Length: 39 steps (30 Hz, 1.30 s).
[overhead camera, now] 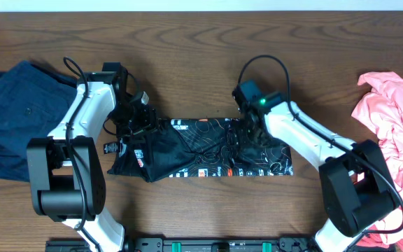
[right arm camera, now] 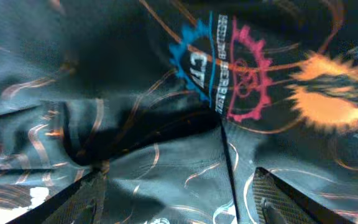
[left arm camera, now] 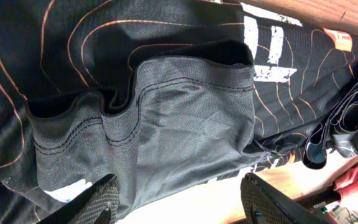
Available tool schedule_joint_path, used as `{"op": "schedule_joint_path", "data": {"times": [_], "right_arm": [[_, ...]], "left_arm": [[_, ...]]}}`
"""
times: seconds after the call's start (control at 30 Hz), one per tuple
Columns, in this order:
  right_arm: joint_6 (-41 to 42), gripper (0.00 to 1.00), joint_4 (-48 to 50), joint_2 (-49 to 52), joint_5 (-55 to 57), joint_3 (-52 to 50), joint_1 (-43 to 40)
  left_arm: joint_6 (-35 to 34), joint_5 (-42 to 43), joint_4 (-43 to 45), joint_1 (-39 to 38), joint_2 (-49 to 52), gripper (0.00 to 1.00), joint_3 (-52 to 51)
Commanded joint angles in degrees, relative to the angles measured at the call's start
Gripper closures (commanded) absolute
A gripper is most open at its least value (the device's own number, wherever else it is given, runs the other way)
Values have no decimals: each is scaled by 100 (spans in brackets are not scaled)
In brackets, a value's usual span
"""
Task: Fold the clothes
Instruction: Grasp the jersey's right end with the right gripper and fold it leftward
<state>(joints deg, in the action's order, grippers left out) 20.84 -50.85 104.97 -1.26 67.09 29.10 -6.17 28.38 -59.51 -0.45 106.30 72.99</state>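
The black jersey (overhead camera: 208,150) with orange contour lines lies on the table as a rumpled horizontal strip. My left gripper (overhead camera: 145,124) is over its left end. In the left wrist view the left gripper (left arm camera: 185,205) is open, and the jersey's grey inner side (left arm camera: 185,118) reaches down between the fingers. My right gripper (overhead camera: 247,133) is over the jersey's middle right. In the right wrist view the right gripper (right arm camera: 179,202) is open just above the jersey (right arm camera: 166,174), near a blue-and-pink gear logo (right arm camera: 222,68). The coral-pink garment (overhead camera: 394,119) lies bunched at the far right.
A dark navy garment (overhead camera: 12,112) lies at the far left of the wooden table (overhead camera: 201,42). A small black tag (overhead camera: 110,148) lies beside the jersey's left end. A black rail (overhead camera: 208,243) runs along the front edge.
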Motion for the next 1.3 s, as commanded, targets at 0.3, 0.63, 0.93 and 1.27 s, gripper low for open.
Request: {"op": "schedule_joint_path", "data": {"times": [0.3,0.63,0.93,1.27], "right_arm": [[-1209,68,428,-20,-2581,-372,-15],[-1860,41,136,-24,-2618,-372,-22],[-835,35,9,-741,-872,-369,-76],[-651,31,-343,-1436,-638,-369,-393]], "left_arm": [[-9,55,-24,15,0,36,9],[-15,-916,-339,15,0,36,9],[-310,-2387,179,15,26,11,-35],[-291,-2924,800,15,122,9,-605]]}}
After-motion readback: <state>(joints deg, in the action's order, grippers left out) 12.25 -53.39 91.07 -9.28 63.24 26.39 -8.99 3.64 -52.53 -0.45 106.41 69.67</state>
